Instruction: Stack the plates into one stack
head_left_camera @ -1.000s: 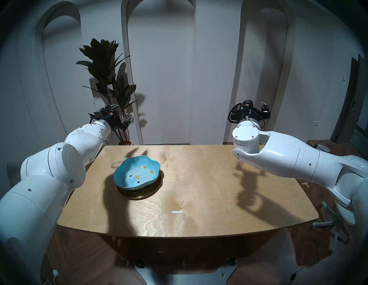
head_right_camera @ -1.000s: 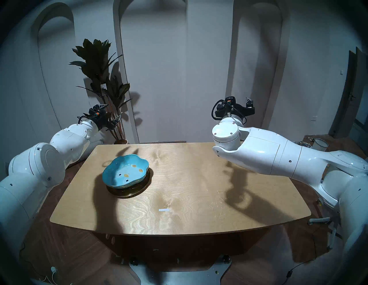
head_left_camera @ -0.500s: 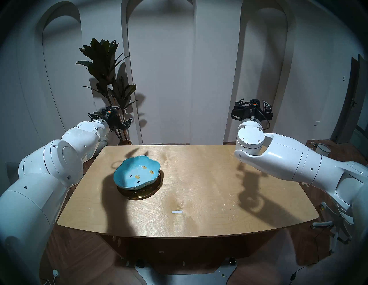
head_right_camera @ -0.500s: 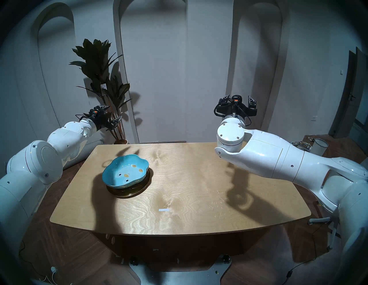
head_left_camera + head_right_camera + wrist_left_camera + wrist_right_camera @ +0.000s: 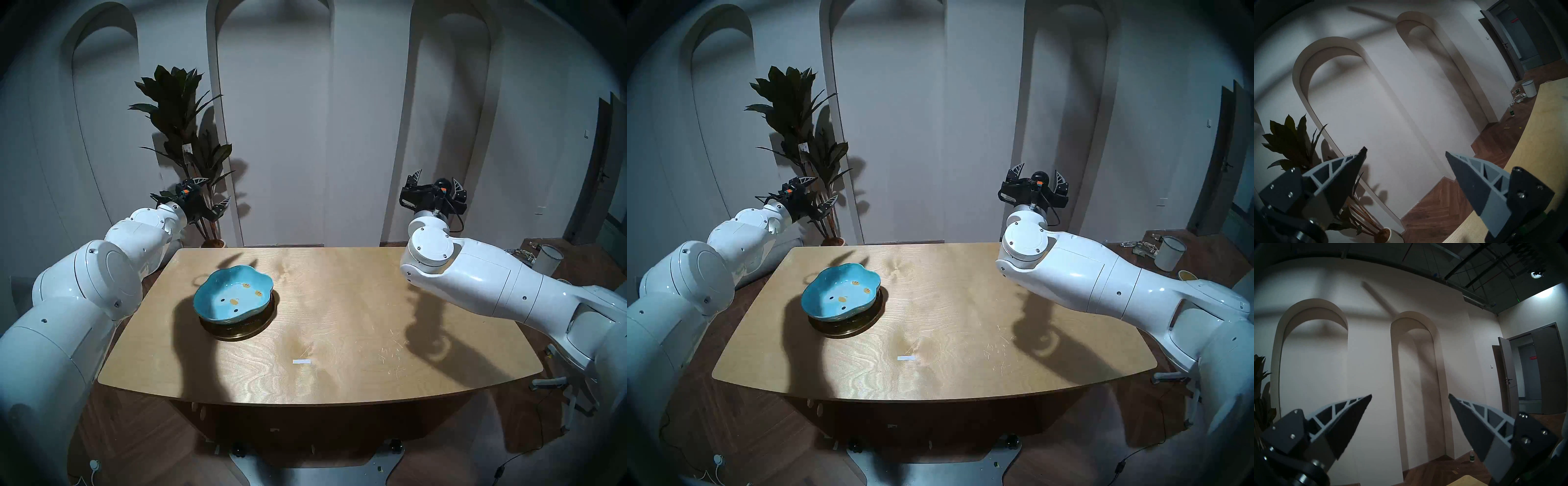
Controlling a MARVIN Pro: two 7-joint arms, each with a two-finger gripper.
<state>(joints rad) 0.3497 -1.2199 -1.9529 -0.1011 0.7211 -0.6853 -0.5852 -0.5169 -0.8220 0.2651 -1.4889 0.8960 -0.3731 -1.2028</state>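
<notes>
The light-blue glazed lobed dish (image 5: 234,296), topping 1 stack on the round gold metal plate (image 5: 242,334), looks rigid, slick and chippable, best pinched at its rim; left gripper (image 5: 212,192) and right gripper (image 5: 436,181) stand spread, empty.

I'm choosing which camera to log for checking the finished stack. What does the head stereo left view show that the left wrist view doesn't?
Only the head view shows the light-blue lobed dish topping the stack on the dark round gold-rimmed plate, plus both arms. Only the left wrist view shows the left gripper close up, jaws apart and empty, and a small green-labelled bottle on the floor. Both show the light wooden table, the dark-leaved potted plant and the white bucket.
</notes>
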